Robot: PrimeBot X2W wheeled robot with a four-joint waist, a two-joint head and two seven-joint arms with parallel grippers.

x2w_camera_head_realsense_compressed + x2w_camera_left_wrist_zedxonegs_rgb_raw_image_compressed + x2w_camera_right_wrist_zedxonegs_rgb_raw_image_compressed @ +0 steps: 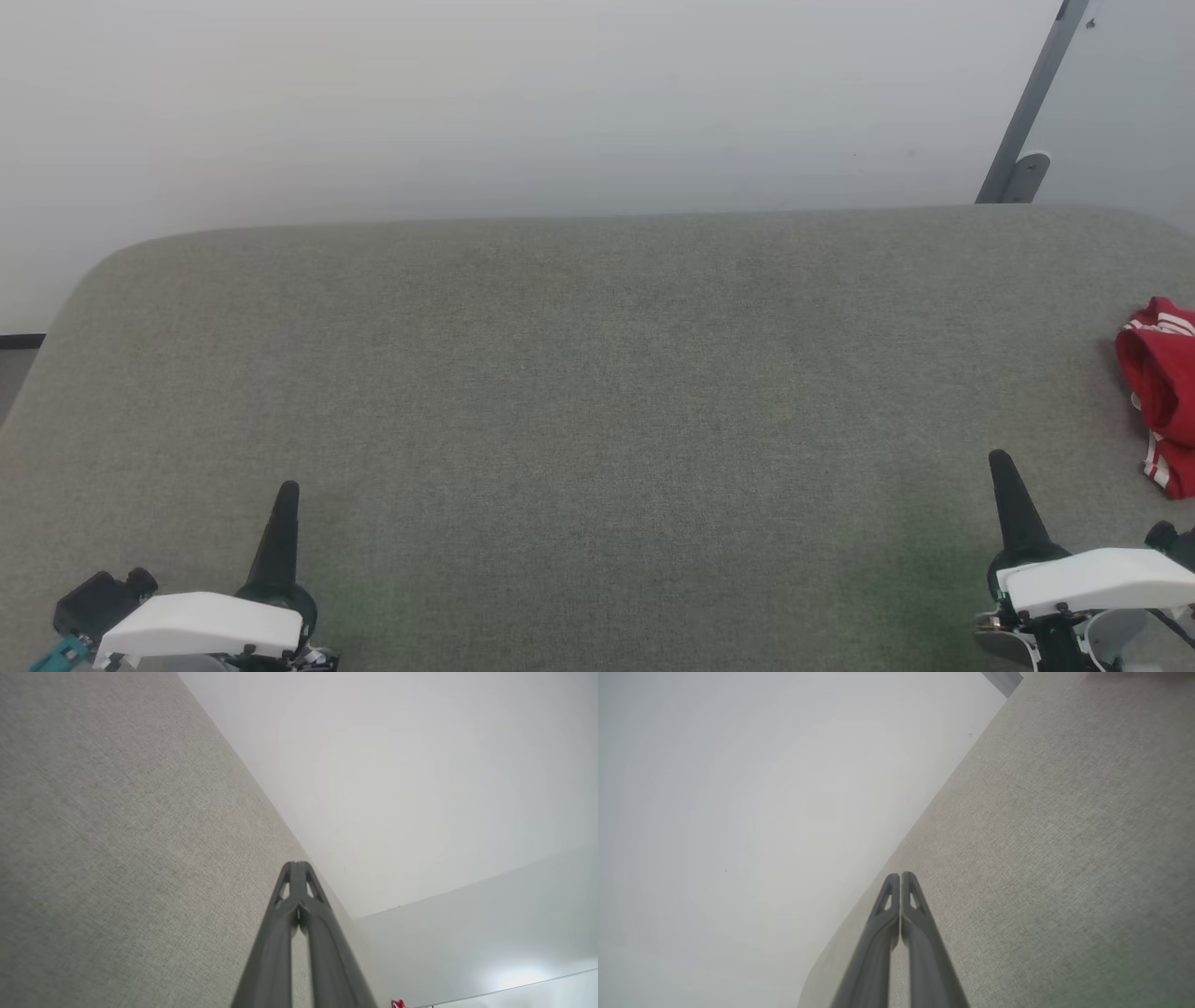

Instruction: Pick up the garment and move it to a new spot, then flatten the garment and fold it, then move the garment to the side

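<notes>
The garment lies bunched on the right end of the grey-green counter, cut by the right edge of the head view. Only red cloth and bands of white-and-red striped trim show, and the heap is too crumpled to read any writing on it. The left fingers stand at the lower left, clenched into one dark point that aims toward the far edge of the counter and leans a little to the right, with a white wrist cover behind them. The right fingers stand at the lower right, clenched in the same way and leaning a little to the left. The garment is near them on their right side, but apart from them. In the left wrist view the left fingers meet at the tips over the counter cloth, and a small red bit of the garment shows at the bottom edge. In the right wrist view the right fingers also meet tip to tip. A pale wall rises behind the counter, and a grey post leans at the upper right.
</notes>
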